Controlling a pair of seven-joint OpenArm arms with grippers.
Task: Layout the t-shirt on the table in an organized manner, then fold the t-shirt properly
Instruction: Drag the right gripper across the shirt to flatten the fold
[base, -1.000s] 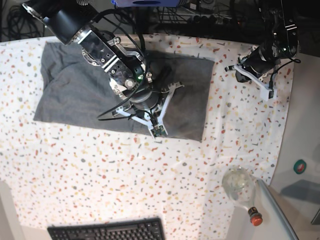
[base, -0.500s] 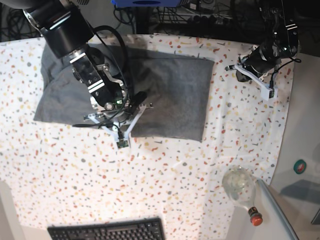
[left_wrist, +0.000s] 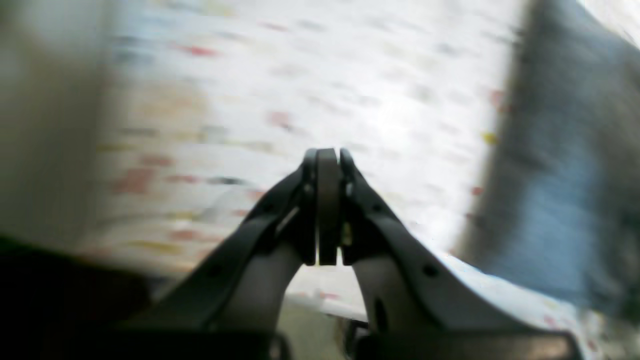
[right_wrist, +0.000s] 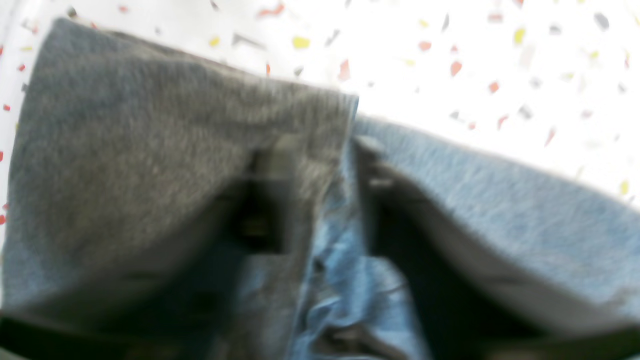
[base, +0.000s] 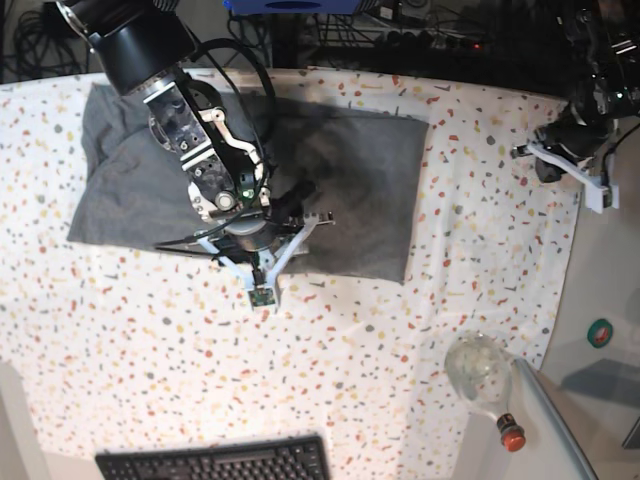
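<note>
T-shirt (base: 350, 190) partly folded under right hand (base: 262, 262)

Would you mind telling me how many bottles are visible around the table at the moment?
1. A clear bottle with a red cap lies at the table's lower right corner in the base view, beside the plain side ledge. Others could lie outside the frame.

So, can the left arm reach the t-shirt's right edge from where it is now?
Probably yes: only bare table lies between the shut left gripper and the t-shirt, and nothing blocks the way.
</note>
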